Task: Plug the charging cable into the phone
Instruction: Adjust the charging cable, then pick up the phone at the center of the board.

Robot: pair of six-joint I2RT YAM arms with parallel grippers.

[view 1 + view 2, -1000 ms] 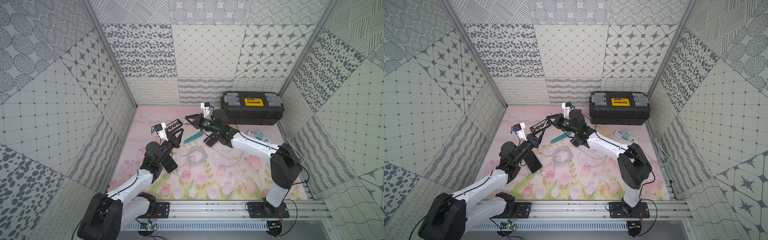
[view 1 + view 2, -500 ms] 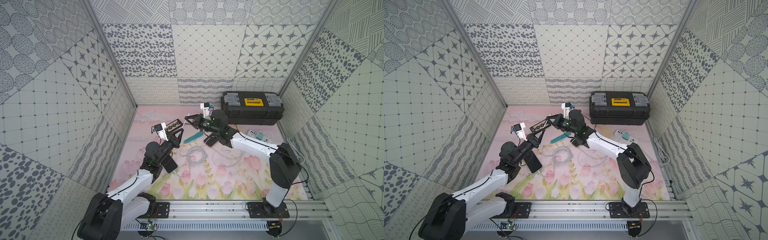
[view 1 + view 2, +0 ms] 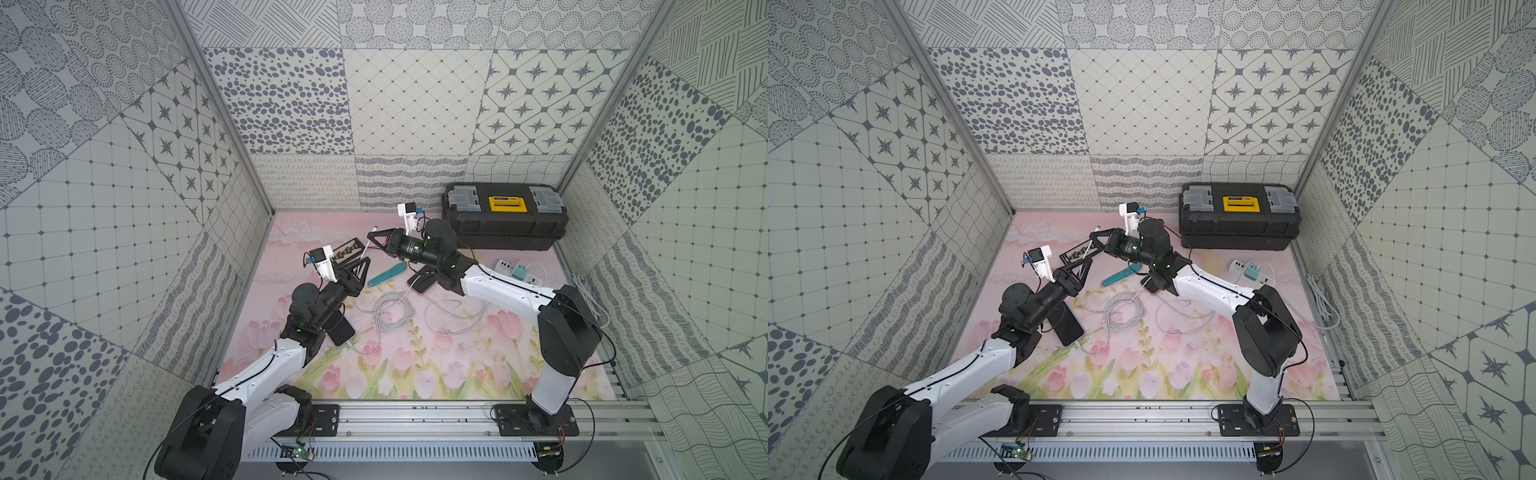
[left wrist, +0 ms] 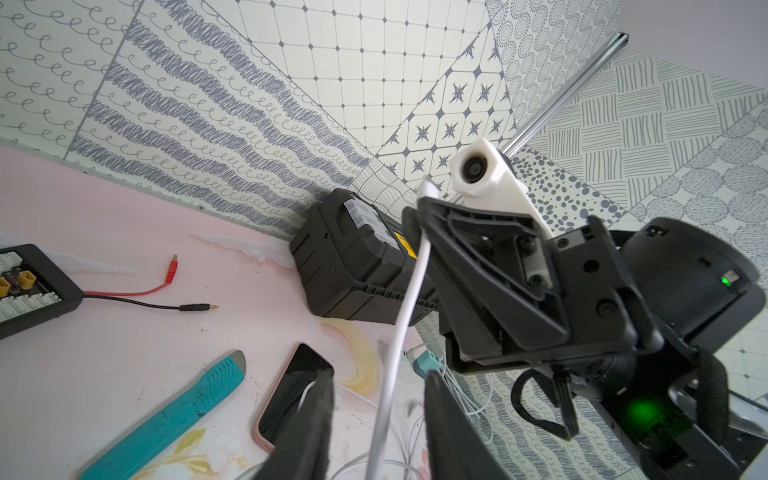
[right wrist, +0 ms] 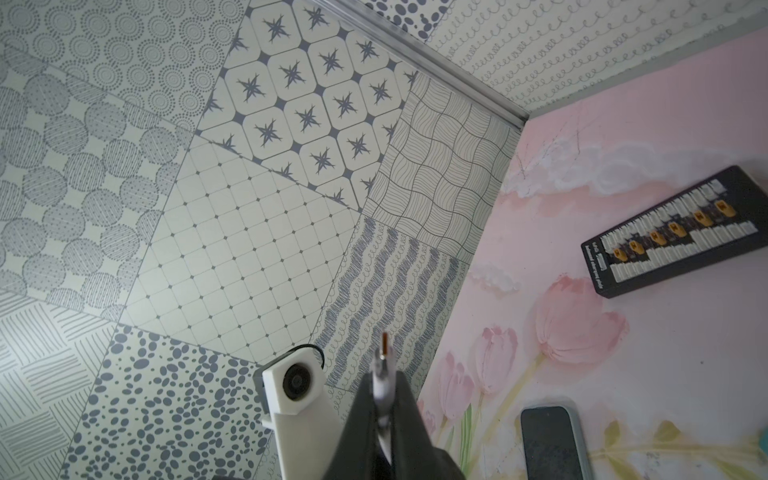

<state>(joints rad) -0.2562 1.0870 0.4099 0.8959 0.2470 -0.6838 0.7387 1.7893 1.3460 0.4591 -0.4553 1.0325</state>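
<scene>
A: Charging cable (image 4: pixel 409 299): who has it?

B: The right gripper (image 5: pixel 383 380) pinches it just behind the plug (image 5: pixel 385 341), jaws pressed together on the white sleeve. The left gripper (image 4: pixel 376 376) stands spread. The cord passes between its fingers (image 4: pixel 316 424), touching neither as far as the left wrist view shows.

A: And from above?

B: Only a thin white line from gripper to gripper in both top views; the plug is a speck. A dark phone (image 3: pixel 343 328) lies on the mat (image 3: pixel 415 365), half under the left arm (image 3: pixel 266 365). A pink-cased phone (image 4: pixel 291 386) is partly hidden behind a left finger, and from above sits mostly beneath the right arm (image 3: pixel 498 286).
</scene>
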